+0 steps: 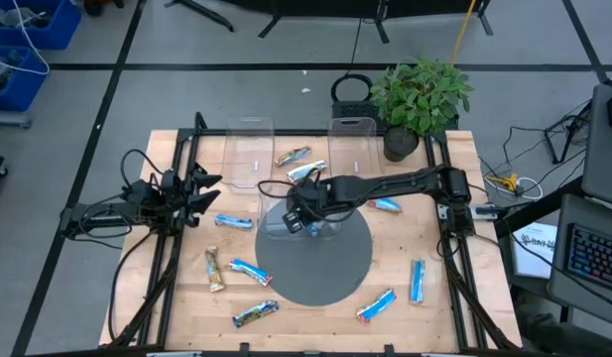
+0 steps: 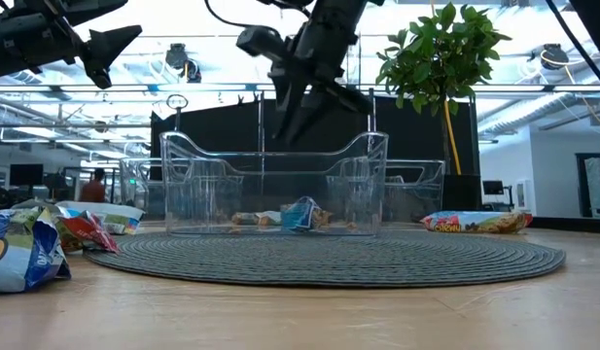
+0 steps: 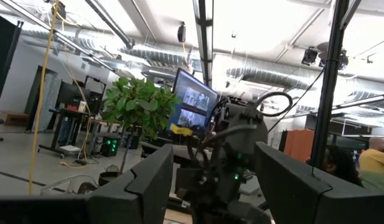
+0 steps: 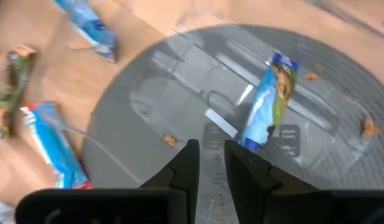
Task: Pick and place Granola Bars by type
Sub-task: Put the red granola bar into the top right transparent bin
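Granola Bars lie scattered on the wooden table: blue ones [image 1: 234, 221] [image 1: 251, 270] [image 1: 417, 281] [image 1: 376, 304], a tan one [image 1: 215, 268] and a dark green one [image 1: 256, 313]. One blue bar [image 4: 269, 102] lies flat on the floor of the clear bin [image 2: 275, 190] standing on the grey round mat [image 1: 335, 268]. My right gripper [image 4: 210, 168] hangs above this bin, pointing down, its fingers a narrow gap apart with nothing between them. My left gripper [image 3: 213, 186] waits open at the table's left [image 1: 208, 188], raised off the table.
Two more clear bins [image 1: 251, 149] [image 1: 350, 149] stand at the far edge; bars [image 1: 293, 156] lie by the left one. A potted plant [image 1: 420, 94] stands at the far right. Another blue bar [image 1: 387, 205] lies right of the mat.
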Motion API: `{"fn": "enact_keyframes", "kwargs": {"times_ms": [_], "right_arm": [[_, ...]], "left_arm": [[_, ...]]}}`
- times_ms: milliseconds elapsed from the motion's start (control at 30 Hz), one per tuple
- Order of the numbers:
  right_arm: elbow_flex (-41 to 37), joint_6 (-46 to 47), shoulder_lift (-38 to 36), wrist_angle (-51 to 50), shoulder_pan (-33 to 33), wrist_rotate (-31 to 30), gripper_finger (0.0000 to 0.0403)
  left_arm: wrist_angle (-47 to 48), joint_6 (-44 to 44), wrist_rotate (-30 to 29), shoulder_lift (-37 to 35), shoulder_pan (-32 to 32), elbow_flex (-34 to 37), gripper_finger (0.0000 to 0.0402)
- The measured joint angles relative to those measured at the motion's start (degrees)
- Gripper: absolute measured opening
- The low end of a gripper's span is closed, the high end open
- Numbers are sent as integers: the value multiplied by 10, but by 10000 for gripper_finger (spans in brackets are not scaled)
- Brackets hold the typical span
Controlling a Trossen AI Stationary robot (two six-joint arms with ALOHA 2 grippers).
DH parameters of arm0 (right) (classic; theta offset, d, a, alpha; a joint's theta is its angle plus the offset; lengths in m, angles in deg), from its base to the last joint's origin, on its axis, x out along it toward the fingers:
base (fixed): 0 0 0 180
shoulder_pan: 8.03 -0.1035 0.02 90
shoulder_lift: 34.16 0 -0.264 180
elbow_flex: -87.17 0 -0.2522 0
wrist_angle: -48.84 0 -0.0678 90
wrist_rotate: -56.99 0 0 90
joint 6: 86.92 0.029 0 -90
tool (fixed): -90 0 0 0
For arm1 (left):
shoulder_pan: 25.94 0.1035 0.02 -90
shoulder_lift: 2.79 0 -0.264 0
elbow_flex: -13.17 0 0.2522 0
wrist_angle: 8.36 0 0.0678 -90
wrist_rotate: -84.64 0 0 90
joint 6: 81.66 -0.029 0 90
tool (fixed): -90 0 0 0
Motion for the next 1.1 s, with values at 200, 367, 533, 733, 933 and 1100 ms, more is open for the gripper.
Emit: {"fn": "enact_keyframes", "kwargs": {"times_ms": [200,367,533,733,933,1100], "right_arm": [[0,-55,-29,15,4,-1,66],[0,-110,-59,23,6,-1,66],[0,-167,-89,23,7,-1,68],[1,-224,-127,25,7,-1,79],[1,-284,-158,40,7,-1,93],[1,-330,-176,57,7,1,105]], "left_arm": [[0,0,0,0,0,0,225],[0,0,0,0,0,0,225],[0,0,0,0,0,0,225],[0,0,0,0,0,0,225],[0,0,0,0,0,0,225],[0,0,0,0,0,0,225]]}}
